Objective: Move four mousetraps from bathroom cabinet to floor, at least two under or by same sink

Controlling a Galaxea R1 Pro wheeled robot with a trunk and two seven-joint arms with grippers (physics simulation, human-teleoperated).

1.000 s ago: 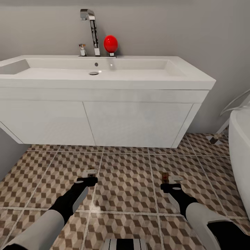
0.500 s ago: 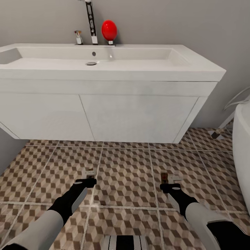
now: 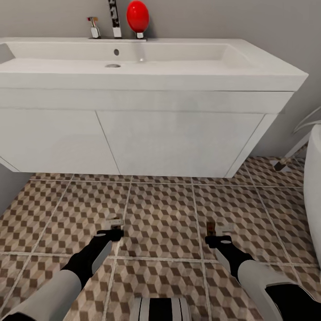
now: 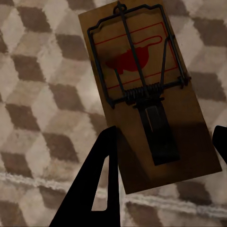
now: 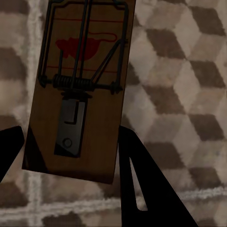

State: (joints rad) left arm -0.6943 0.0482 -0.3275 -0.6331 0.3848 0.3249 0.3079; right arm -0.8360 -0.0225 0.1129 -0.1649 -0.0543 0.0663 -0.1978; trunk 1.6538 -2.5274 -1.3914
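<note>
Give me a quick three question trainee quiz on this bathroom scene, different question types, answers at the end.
1. True or false: each hand holds a mousetrap.
2. The red object stands: A) on the floor B) on the sink by the tap C) in the bathtub.
3. What pattern covers the floor tiles?

Key:
1. True: left hand grips a mousetrap, right hand grips another mousetrap.
2. B: red object, sink, tap.
3. Small cubes on the floor.

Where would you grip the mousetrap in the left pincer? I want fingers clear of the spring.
Take the mousetrap by the long edges of its bait plate end, behind the coil, as the left pincer does now; the wire bar fills the far end.
</note>
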